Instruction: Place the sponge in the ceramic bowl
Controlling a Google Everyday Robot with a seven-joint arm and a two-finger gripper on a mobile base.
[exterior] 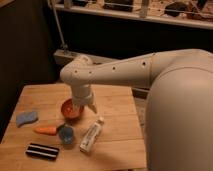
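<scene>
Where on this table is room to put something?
Bare wood lies right of the tube, toward the table edge, and behind the sponge. Crowded: carrot, blue cup and striped block; the gripper hangs high above the ceramic bowl.

Dim, warm-toned indoor scene. Pale wooden plank table (112, 102) filling the lower left, lit brighter than anything around it. Dark, featureless surroundings left of and behind the table. Thin metal post (57, 25) rising from a pale base (65, 55) just beyond the far edge. Pale horizontal rail (150, 17) with upright bars (145, 7) across the top. Gripper (82, 107) high over the table's middle.
</scene>
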